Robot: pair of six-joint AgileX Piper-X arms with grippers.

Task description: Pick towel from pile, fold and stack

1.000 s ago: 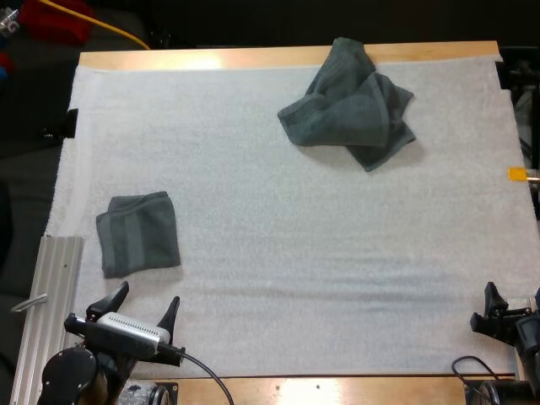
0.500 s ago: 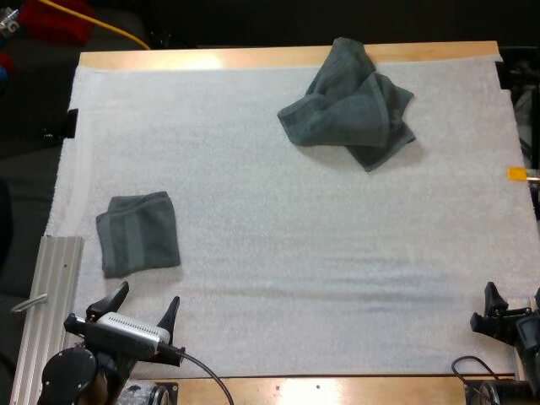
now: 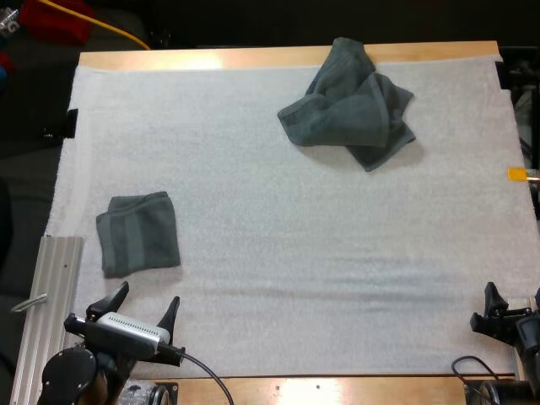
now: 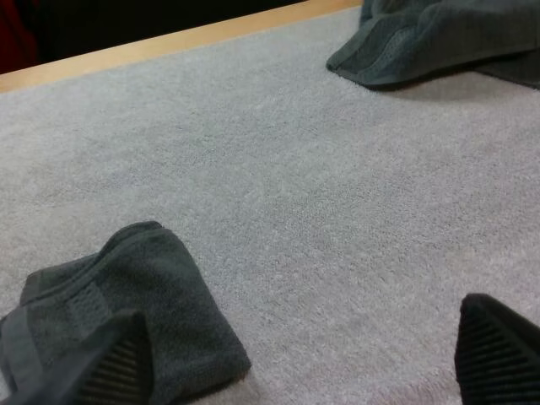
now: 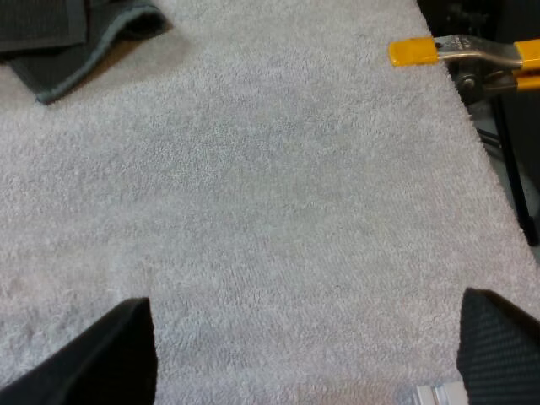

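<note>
jaws apart and empty on both left gripper (image 3: 149,295) and right gripper (image 3: 513,302), at the mat's (image 3: 295,253) near edge. folded towel (image 3: 137,232) lies just beyond the left gripper; crumpled towel (image 3: 350,105) sits far side. picking looks next: reach across, pinch an edge.

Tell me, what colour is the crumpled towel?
Dark grey-green crumpled cloth towel, clearest in the high view.
</note>
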